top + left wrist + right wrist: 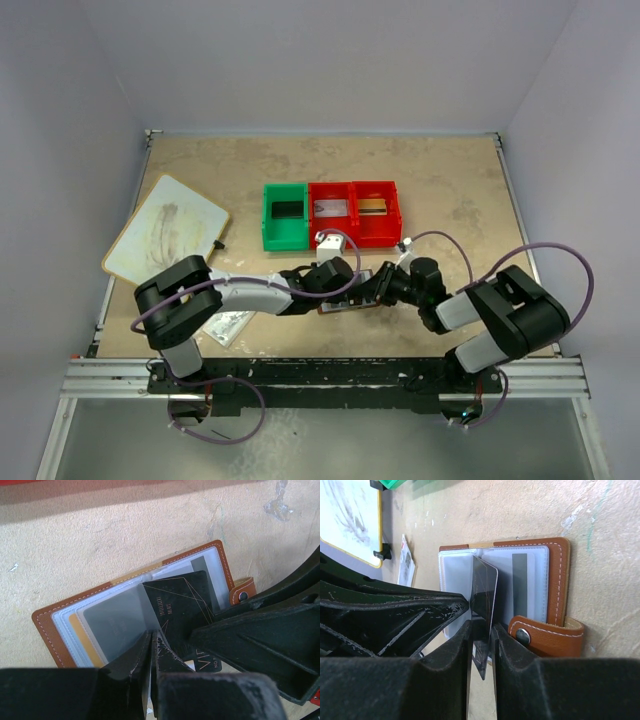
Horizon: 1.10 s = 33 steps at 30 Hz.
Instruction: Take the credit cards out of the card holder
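Meeting over the opened card holder (559, 580) near the front of the table (450, 200), both tools at one black card (180, 600).

Showing, farther back on the table, three bins in a row: a green bin (285, 240), a middle red bin (331, 187) holding a pale flat card, a right red bin (378, 236) holding a gold-toned one. Lying flat with clear pockets up, further cards tucked inside. Clenching the left tool (152, 647), tips at the black card's edge over the pockets. Straddling that tilted card with the right tool (481, 630), one finger either side; clamped or released, cannot tell.
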Available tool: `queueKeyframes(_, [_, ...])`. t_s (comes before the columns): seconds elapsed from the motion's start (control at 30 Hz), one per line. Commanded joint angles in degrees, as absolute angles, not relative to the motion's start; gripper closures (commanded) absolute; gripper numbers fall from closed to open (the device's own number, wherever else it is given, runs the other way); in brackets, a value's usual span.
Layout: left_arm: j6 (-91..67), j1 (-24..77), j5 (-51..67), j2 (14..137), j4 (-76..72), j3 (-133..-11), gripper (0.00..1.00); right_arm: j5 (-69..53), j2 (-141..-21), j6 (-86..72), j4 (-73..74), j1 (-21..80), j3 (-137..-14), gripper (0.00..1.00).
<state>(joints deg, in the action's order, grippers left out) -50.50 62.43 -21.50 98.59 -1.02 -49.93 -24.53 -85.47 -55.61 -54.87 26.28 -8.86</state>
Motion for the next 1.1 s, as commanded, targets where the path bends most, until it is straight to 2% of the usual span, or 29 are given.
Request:
queueKeyframes(0.0, [-50.8, 63.1, -21.3, 98.4, 3.7, -47.8, 1.0, -27.1, -88.4, -56.1, -60.9, 26.4, -8.9, 0.78])
queueKeyframes(0.23, [-50.6, 63.1, -23.8, 97.7, 6.2, -47.7, 1.0, -24.5, -85.1, -56.0, -58.0, 26.4, -8.0, 0.97])
queueKeyframes(0.5, [-51.4, 63.1, -26.3, 95.3, 8.3, -44.8, 1.0, -13.4, -66.9, -49.8, -32.6, 26.0, -11.2, 0.98])
queueKeyframes(0.73, [-51.5, 63.1, -28.7, 89.3, 10.1, -43.3, 0.98, -15.2, -54.3, -45.3, -28.7, 26.0, -10.9, 1.0])
queueKeyframes(0.93, [-48.0, 61.7, -30.5, 82.2, 15.0, -45.8, 0.82, -16.4, -47.6, -39.3, -30.4, 26.1, -12.2, 1.0])
queueKeyframes(1.07, [-45.8, 57.5, -29.8, 76.9, 18.8, -47.9, 0.68, -17.7, -45.9, -35.8, -32.1, 26.1, -13.9, 1.0])
